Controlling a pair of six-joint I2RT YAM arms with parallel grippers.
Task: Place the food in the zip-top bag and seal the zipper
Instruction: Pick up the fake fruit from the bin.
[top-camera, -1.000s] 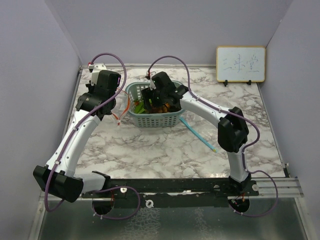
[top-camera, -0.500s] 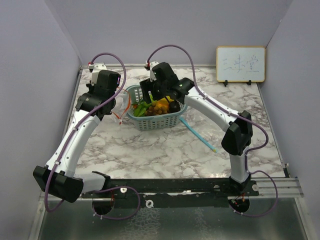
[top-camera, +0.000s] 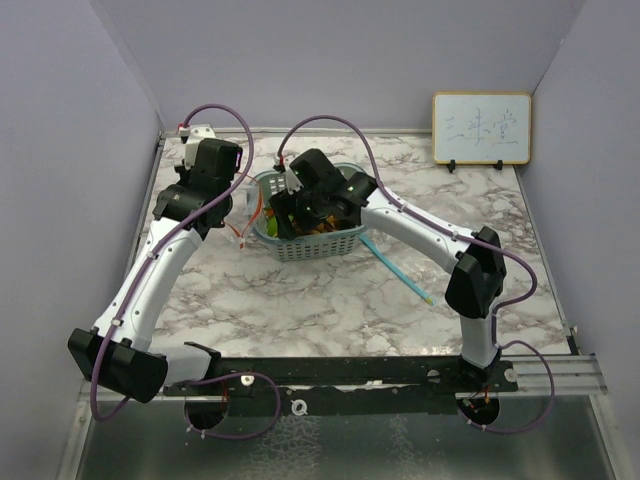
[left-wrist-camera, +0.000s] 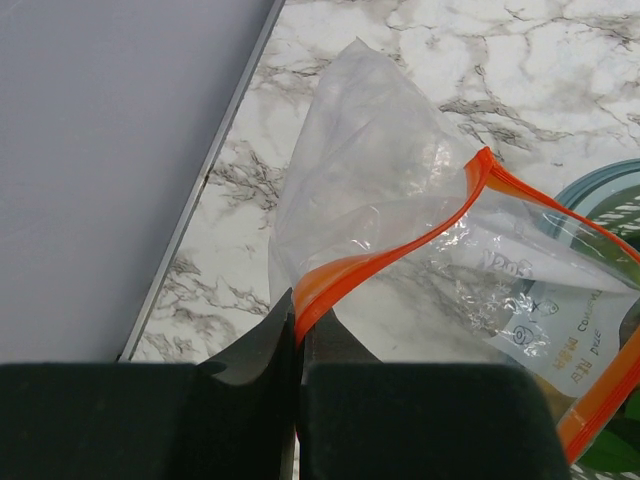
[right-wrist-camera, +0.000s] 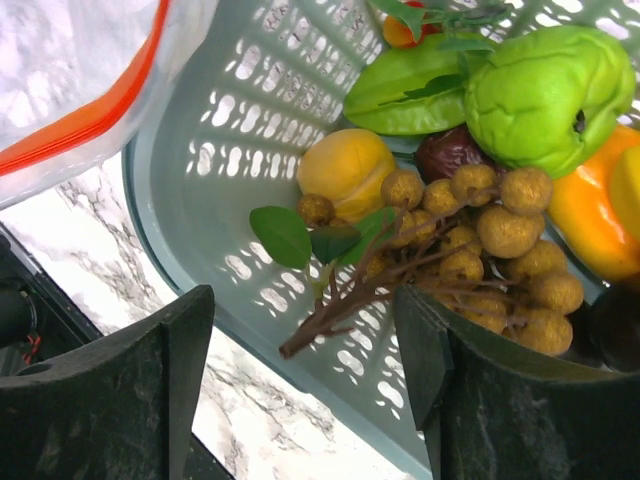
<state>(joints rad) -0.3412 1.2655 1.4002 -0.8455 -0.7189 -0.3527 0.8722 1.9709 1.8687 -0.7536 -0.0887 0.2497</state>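
My left gripper (left-wrist-camera: 297, 330) is shut on the orange zipper edge of the clear zip-top bag (left-wrist-camera: 400, 200), which hangs open beside the basket; the bag also shows in the top view (top-camera: 243, 215). My right gripper (right-wrist-camera: 305, 330) is open above the pale teal mesh basket (right-wrist-camera: 240, 120), its fingers on either side of the stem of the brown longan bunch (right-wrist-camera: 470, 240). A peach (right-wrist-camera: 345, 170), a dark plum (right-wrist-camera: 445, 152), a green bell pepper and an orange-yellow mango (right-wrist-camera: 590, 215) lie in the basket. The right gripper (top-camera: 300, 200) covers the basket (top-camera: 320, 245) in the top view.
A blue pen (top-camera: 395, 265) lies on the marble table right of the basket. A small whiteboard (top-camera: 481, 128) stands at the back right. The side wall and the table's metal edge (left-wrist-camera: 200, 190) run close to the left of the bag.
My right gripper has swung from above the basket's middle toward its left side and risen slightly over the fruit. The left arm and the bag have stayed put.
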